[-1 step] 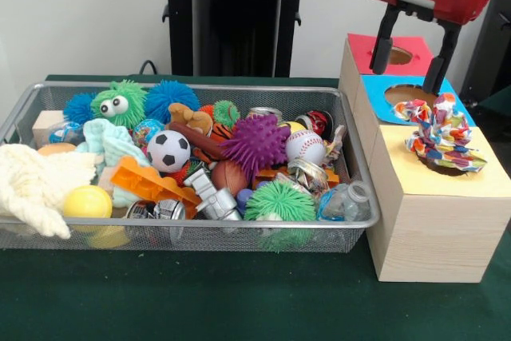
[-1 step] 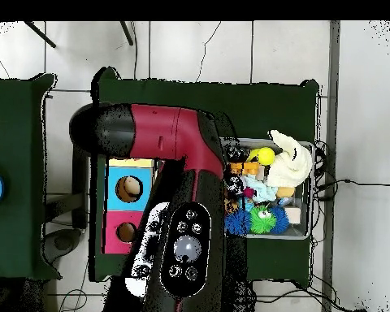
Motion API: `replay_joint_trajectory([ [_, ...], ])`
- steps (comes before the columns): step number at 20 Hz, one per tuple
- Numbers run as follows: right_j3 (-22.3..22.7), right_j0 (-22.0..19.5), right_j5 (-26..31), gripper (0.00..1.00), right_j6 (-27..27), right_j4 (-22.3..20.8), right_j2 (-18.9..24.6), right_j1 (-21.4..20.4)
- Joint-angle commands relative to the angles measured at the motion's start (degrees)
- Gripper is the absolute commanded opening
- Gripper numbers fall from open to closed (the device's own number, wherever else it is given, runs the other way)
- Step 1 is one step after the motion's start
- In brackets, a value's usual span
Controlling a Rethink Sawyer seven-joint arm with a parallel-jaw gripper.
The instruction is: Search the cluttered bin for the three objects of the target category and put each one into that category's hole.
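- Colourful rag toy (image 1: 441, 136), a knot of patterned cloth strips, sits in the hole of the yellow panel (image 1: 479, 175), the nearest section on top of the wooden box (image 1: 435, 229); part of it stands above the rim.
- The box stands on the green counter (image 1: 200, 297), just right of the wire-mesh bin (image 1: 192, 235). Behind the yellow panel come a blue panel (image 1: 375, 93) with its hole (image 1: 405, 95), then a red panel (image 1: 361, 47) with its hole (image 1: 397, 56).
- End effector (image 1: 411, 52) hangs over the blue and red sections, above and slightly behind the rag toy, not touching it. Its two dark fingers (image 1: 384, 39) are spread apart with nothing between them.
- In the overhead view the red and black arm (image 2: 178, 171) covers most of the yellow panel; the blue and red panels with their holes show.
- The bin is packed: a green fuzzy toy with googly eyes (image 1: 118, 104) and a blue fuzzy ball (image 1: 171, 98) at the far side, a soccer ball (image 1: 168, 150) and a purple spiky ball (image 1: 256, 143) in the middle, a baseball (image 1: 305, 147) to the right, an orange plastic piece (image 1: 148, 182), a yellow ball (image 1: 87, 202) and a green spiky ball (image 1: 279, 201) near the front.
- A cream knitted cloth (image 1: 36, 185) drapes over the bin's left corner.
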Motion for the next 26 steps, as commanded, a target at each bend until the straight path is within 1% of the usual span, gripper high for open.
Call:
replay_joint_trajectory([
  [1, 5.2, -1.6, -2.9, 1.00, -2.9, -4.3, 4.3, 1.8],
  [3, 5.4, -1.3, -3.7, 1.00, -2.4, -4.3, 4.3, 1.9],
  [7, 4.5, -0.9, -3.9, 1.00, -1.8, -4.4, 4.1, 2.5],
  [13, 3.1, -0.4, -5.2, 1.00, -0.2, -4.1, 4.1, 4.5],
  [15, 2.6, -0.1, -4.8, 1.00, 0.1, -4.2, 3.9, 4.7],
  [22, 2.3, 0.2, -3.9, 1.00, -0.3, -4.0, 3.8, 4.7],
  [26, 2.0, 0.2, -4.3, 1.00, -0.7, -4.1, 3.9, 5.2],
])
